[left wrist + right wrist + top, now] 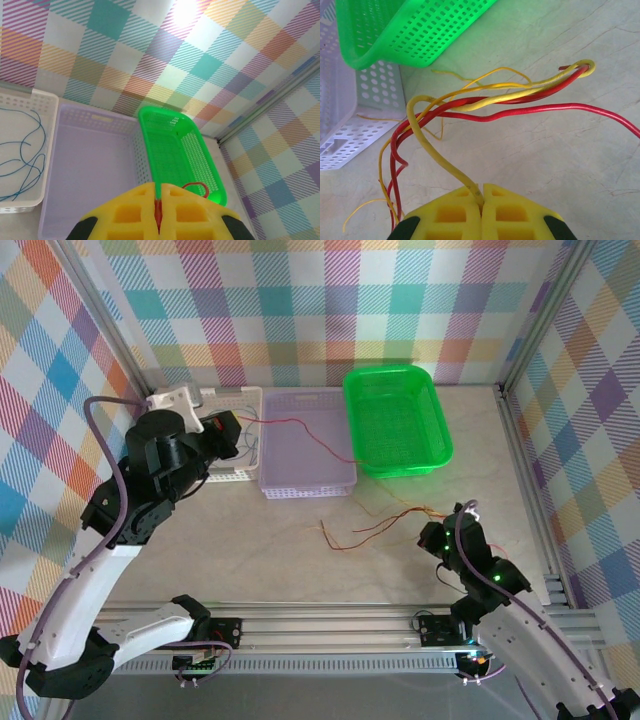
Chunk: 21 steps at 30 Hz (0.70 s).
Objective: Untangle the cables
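Top view: the left claw (225, 425) hangs at ten o'clock, over the join between a white tray (232, 476) and a lilac basket (305, 488). A hair-thin red cable (270, 423) runs from it toward three o'clock, across the lilac basket to the near corner of a green basket (440, 455). On the bare table (300, 570), toward five o'clock, lies a loose tangle (385, 525) of red and yellow cables, with the right claw (432, 533) at its three o'clock end.

Left wrist view: the left claw (159, 192) has its yellow pads pressed together on the red cable (158, 214), which shows as a thin line in the seam. A small red loop rises just beyond, at one o'clock. A blue cable (25, 150) lies coiled in the white tray (45, 95) at nine o'clock, apart from the rest.

Right wrist view: the right claw (481, 192) is clamped on one yellow cable (427, 135), which arches up toward eleven o'clock. It then joins the tangle (495, 100), where red and yellow strands twist around each other toward two o'clock.

Handling: the cables look almost weightless and limp, yet springy enough to keep their bends. They will likely follow a pull and drag their neighbours along. Their smooth skin may slip through the pads. A hold near a free end, clear of the twist, seems best.
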Available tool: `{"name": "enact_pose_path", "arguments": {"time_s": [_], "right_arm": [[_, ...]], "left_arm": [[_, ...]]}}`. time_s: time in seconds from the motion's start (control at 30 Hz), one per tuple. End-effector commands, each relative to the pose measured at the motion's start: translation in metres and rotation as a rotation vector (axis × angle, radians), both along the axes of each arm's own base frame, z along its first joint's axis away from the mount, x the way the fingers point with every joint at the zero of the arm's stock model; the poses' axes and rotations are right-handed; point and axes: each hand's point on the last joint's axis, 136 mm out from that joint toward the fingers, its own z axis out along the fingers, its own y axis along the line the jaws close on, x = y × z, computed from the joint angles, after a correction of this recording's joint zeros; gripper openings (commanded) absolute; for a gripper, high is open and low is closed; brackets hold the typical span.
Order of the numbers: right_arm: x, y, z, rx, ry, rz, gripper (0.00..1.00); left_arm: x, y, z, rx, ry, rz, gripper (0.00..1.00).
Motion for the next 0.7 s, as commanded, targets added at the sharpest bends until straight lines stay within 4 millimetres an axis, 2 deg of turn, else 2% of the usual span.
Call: {"name": "enact_pose_path", "arguments": {"time_s": [0.0, 0.2, 0.37, 0.67], "right_arm": [[0.007, 0.008, 0.014, 0.024, -0.050, 0.033, 0.00], [0.008, 0.009, 0.016, 0.029, -0.062, 0.039, 0.00], [0.009, 0.012, 0.018, 0.041, -0.069, 0.053, 0.00], [0.009, 0.016, 0.022, 0.042, -0.081, 0.077, 0.00]], "left_arm": [[-0.001, 0.005, 0.021, 0.000, -0.060, 0.008, 0.00], [0.012, -0.002, 0.027, 0.024, -0.071, 0.010, 0.00], [0.035, -0.011, 0.020, 0.055, -0.057, 0.021, 0.00], [0.084, -0.009, -0.010, 0.131, -0.008, 0.101, 0.00]]}}
